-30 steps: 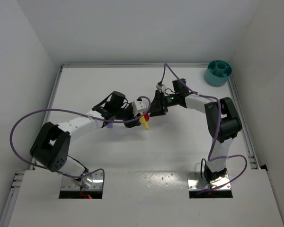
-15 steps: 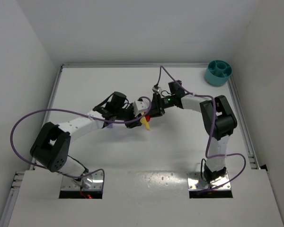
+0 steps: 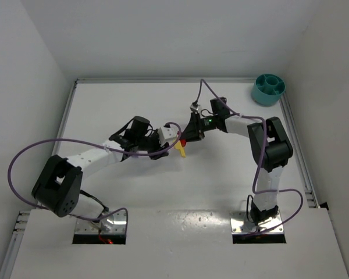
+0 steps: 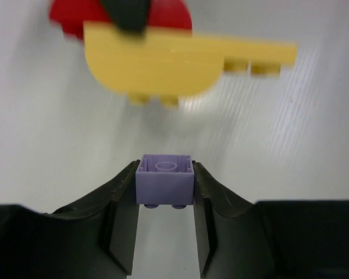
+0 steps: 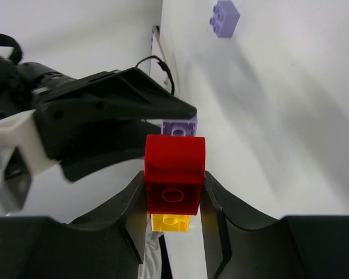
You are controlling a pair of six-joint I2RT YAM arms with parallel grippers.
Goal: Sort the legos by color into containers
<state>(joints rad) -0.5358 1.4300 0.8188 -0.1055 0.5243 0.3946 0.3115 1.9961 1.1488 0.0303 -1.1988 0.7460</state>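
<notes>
over the white walled table, left gripper clamps purple brick, right gripper clamps red brick.

A white desk fills the floor of a plain white enclosure. A back wall rises behind it, with a left wall and a right wall slanting in on either side; all three are bare and matte. A thin metal rim runs along the desk's far edge and down both sides. At the near edge lies a white panel with two rectangular cut-outs. Light is soft and even, casting only faint grey shadows on the desk. Seen close in the left wrist view, the desk surface shows fine parallel ribbing. No window or floor is visible.
</notes>
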